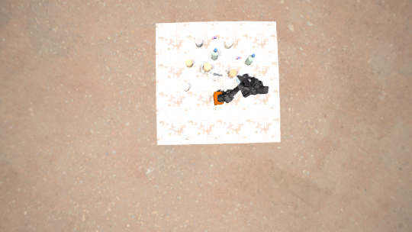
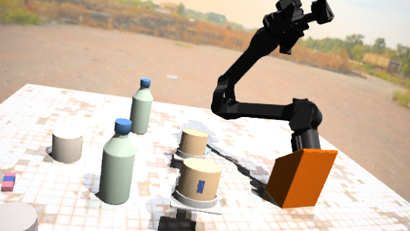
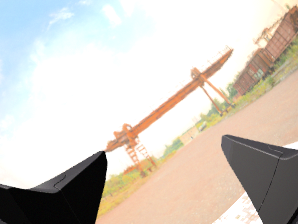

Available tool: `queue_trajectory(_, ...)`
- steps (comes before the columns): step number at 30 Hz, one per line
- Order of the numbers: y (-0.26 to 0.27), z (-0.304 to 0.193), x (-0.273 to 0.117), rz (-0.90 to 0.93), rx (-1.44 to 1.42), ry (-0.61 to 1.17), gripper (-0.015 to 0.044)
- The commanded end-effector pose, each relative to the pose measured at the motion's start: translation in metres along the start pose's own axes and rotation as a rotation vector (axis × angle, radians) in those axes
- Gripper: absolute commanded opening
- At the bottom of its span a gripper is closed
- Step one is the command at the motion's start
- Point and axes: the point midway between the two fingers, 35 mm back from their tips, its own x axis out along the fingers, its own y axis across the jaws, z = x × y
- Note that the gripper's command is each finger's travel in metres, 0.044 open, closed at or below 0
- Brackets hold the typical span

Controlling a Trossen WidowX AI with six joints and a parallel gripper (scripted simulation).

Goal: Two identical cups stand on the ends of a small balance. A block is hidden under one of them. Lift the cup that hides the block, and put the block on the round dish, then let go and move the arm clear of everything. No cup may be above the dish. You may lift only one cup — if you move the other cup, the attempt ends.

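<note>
On a patterned mat [image 2: 266, 133] ringed by bare dirt, left to right in the exterior view: a pink-and-blue block [image 2: 8, 181] at the 9 o'clock edge, a grey cylinder [image 2: 67, 144], two pale green bottles [image 2: 117, 167] with blue caps, then two tan cups [image 2: 198, 179] upside down on the pale end plates of the balance [image 2: 195, 201], the near cup at 6 o'clock, the far cup [image 2: 193, 142] just behind it. An orange box [image 2: 301, 178] sits at 4 o'clock, the black arm [image 2: 262, 110] rising behind it to 1 o'clock, well above and apart from both cups. The top view alone shows the whole mat and more small items toward 12 o'clock, including a white round thing [image 1: 185, 86] at 9 o'clock of the arm; whether it is the dish cannot be told. The wrist view shows the gripper [image 3: 173, 189]: its dark fingers stand wide, nothing between them, sky and a distant orange crane beyond.
</note>
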Motion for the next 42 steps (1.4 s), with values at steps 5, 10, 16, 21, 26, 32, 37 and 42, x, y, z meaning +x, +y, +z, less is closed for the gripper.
queue_trajectory(5, 0.003, -0.013, 0.013, -0.092, -0.026, 0.044, 0.044)
queue_trajectory(10, 0.001, -0.033, 0.032, -0.23, -0.057, 0.107, 0.044)
queue_trajectory(16, -0.011, -0.057, 0.052, -0.409, -0.084, 0.182, 0.044)
queue_trajectory(21, -0.026, -0.078, 0.065, -0.563, -0.1, 0.241, 0.044)
queue_trajectory(26, -0.045, -0.097, 0.075, -0.722, -0.113, 0.297, 0.044)
queue_trajectory(32, -0.072, -0.12, 0.081, -0.917, -0.126, 0.362, 0.044)
queue_trajectory(37, -0.096, -0.137, 0.08, -1.08, -0.136, 0.412, 0.044)
queue_trajectory(42, -0.12, -0.153, 0.075, -1.244, -0.147, 0.462, 0.044)
